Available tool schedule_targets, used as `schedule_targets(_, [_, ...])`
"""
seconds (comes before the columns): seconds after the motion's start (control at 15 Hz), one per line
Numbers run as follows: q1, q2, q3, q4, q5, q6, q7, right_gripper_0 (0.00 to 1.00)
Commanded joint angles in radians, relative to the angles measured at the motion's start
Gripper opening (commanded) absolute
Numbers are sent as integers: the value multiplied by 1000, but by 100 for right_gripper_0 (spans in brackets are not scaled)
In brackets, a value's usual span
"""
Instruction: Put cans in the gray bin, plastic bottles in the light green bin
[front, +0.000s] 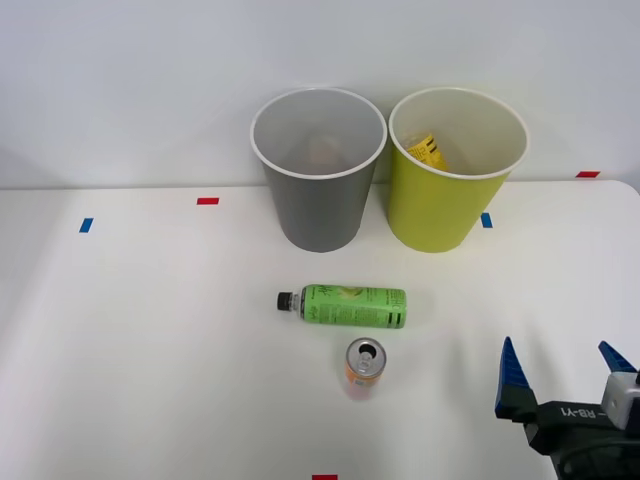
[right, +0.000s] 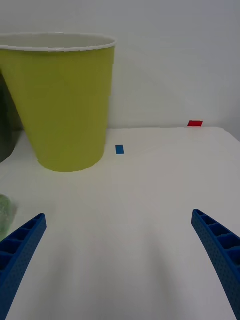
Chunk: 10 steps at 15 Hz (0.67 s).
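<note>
- Can (front: 365, 368): upright on the white bench (front: 150, 350), silver top with the opening facing up, near the front edge; your right tool (front: 565, 372) sits well apart from it, off to its right at the bench's front right corner.
- Tool: spread wide, nothing between the blue ribbed fingers (front: 511, 378); in the wrist view the fingers (right: 20, 250) sit at the two bottom corners over bare bench (right: 130, 225), tool (right: 120, 260) empty.
- Green bottle (front: 352, 306): lying on its side just behind the can, black cap pointing to your left, not touching the can as far as you can tell. A blurred green patch (right: 4, 212) at the wrist view's edge is likely this bottle.
- Light green bin (front: 440, 205): upright at the back right, white rim; the yellow bottle (front: 425, 152) is inside it, partly visible against the inner wall. The wrist view has this bin (right: 65, 105) ahead and to the left of the tool.
- Gray bin (front: 318, 205): upright just left of the light green bin, close beside it; touching or not, can't tell. Something pale and blurred shows at its bottom, can't tell what.
- Tape marks: red (front: 207, 201) and blue (front: 86, 225) on the bench at left, blue (front: 486, 220) by the light green bin, red (front: 587, 174) far right, red (front: 324, 477) at the front edge.
</note>
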Motion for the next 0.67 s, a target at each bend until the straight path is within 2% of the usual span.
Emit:
schedule_targets(0.07, [12,12,39,17,172,-17,-164,100])
schedule_targets(0.27, [-42,8,52,173,349,-197,-360,100])
schedule_targets(0.47, [-73,0,49,321,425,-393,-472,100])
schedule_targets(0.67, [-86,-15,49,425,436,-525,-444,100])
